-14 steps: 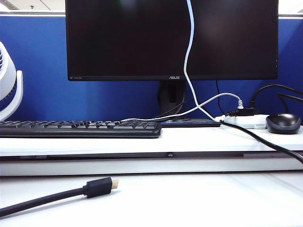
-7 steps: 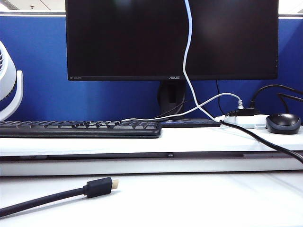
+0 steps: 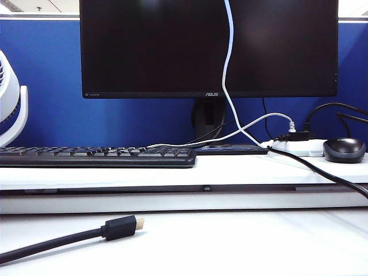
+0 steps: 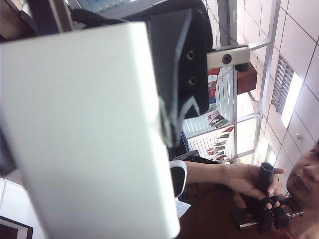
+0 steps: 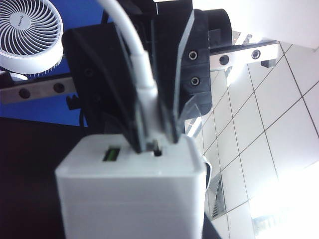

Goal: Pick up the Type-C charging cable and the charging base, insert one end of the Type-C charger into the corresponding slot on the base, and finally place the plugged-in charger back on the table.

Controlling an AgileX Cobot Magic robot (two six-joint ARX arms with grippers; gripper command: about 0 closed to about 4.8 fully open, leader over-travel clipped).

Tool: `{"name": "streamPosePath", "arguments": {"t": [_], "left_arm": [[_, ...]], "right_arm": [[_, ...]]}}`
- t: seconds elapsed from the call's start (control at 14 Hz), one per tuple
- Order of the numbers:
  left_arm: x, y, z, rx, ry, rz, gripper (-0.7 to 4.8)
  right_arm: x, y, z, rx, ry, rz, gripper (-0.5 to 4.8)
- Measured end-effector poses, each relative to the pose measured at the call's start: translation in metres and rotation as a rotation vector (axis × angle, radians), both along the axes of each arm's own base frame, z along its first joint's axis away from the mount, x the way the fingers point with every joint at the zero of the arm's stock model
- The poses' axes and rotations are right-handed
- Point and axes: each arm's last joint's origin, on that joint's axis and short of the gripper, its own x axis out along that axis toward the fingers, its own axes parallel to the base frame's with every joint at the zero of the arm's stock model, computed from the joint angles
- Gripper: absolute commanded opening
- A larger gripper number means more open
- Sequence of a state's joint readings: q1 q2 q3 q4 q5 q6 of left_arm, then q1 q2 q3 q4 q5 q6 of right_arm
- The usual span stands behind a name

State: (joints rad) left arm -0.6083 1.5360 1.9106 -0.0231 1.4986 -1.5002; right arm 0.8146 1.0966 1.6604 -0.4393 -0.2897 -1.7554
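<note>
Both arms are out of the exterior view, raised above it; only the Type-C charging cable (image 3: 227, 86) shows there, hanging down in front of the black monitor (image 3: 155, 46) to the ledge of the bench (image 3: 241, 241), near the white power strip (image 3: 299, 148) and the mouse (image 3: 344, 149). On the ledge also sits a black keyboard (image 3: 98, 156); lower down, a thick black cable with a gold-tipped plug (image 3: 118, 227) lies on the bench.

In the left wrist view the left claw (image 4: 99, 74) is closed on the charging base (image 4: 89, 134), one black finger (image 4: 182, 69) pressed against its flat white side.

In the right wrist view the right claw (image 5: 149, 114) pinches the white cable just behind its plug, its tips right at the port face of the base, beside a green-lined slot (image 5: 112, 153). Whether the plug is seated I cannot tell. A white fan (image 5: 30, 25) shows behind
</note>
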Motion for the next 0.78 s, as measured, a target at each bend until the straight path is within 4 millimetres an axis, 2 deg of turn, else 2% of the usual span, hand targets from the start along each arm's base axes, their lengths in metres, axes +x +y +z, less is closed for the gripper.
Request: {"name": "streamPosePath", "arguments": {"t": [0.78], "left_arm": [[-0.0005, 0.0002, -0.0041, 0.046, 0.052, -0.025, -0.06]], "right_arm": [[0.001, 0.0032, -0.0033, -0.026, 0.016, 0.054, -0.01]]}}
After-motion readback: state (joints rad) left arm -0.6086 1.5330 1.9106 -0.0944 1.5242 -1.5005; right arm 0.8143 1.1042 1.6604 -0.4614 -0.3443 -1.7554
